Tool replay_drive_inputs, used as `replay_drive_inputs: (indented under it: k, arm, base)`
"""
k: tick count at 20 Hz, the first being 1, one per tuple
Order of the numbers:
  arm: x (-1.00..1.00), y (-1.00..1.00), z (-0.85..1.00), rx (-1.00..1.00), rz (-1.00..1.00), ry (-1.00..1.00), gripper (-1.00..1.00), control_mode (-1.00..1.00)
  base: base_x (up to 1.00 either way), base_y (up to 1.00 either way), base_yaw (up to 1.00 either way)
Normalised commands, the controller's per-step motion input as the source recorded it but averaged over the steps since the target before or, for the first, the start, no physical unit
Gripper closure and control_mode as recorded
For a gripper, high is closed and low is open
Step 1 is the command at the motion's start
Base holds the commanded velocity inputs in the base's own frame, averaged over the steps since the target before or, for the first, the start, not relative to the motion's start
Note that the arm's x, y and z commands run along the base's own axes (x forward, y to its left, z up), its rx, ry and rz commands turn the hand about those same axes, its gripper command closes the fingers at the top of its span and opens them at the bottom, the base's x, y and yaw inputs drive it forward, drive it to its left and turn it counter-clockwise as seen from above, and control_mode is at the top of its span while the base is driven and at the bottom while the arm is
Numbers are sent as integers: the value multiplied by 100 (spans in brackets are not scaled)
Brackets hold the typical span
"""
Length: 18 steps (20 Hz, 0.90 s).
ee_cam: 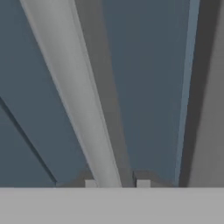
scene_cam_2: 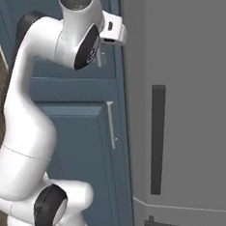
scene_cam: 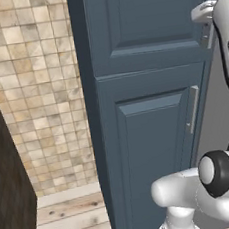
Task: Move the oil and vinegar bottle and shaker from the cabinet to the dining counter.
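The gripper (ee_cam: 116, 183) was clamped on the upper door's grey bar handle (ee_cam: 74, 96), which ran diagonally from the hand view's upper left to between the fingertips (ee_cam: 90, 183). The slate-blue cabinet (scene_cam: 151, 107) filled the centre of the left base view, its upper door slightly ajar and the lower one closed. A grey refrigerator (scene_cam_2: 187, 103) stood just beside it, right of frame in the right base view.

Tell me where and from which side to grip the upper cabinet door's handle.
Grip the grey bar handle across its shaft, coming straight at the cabinet door's front. The bar stands off the panel, leaving room for a finger on each side. The gripper is already shut on it there.
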Motion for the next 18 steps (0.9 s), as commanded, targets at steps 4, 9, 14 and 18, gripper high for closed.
replay_drive_inputs:
  k: [4,9,14,18]
  arm:
    - [-58,24,4,0,6,0,100,-100]
    - [-69,28,0,0,2,-5,100,-100]
    - [-74,35,0,0,0,-7,100,-100]
    - [-75,39,0,0,0,-9,100,-100]
  base:
    - [0,0,0]
    - [0,0,0]
    - [0,0,0]
    - [0,0,0]
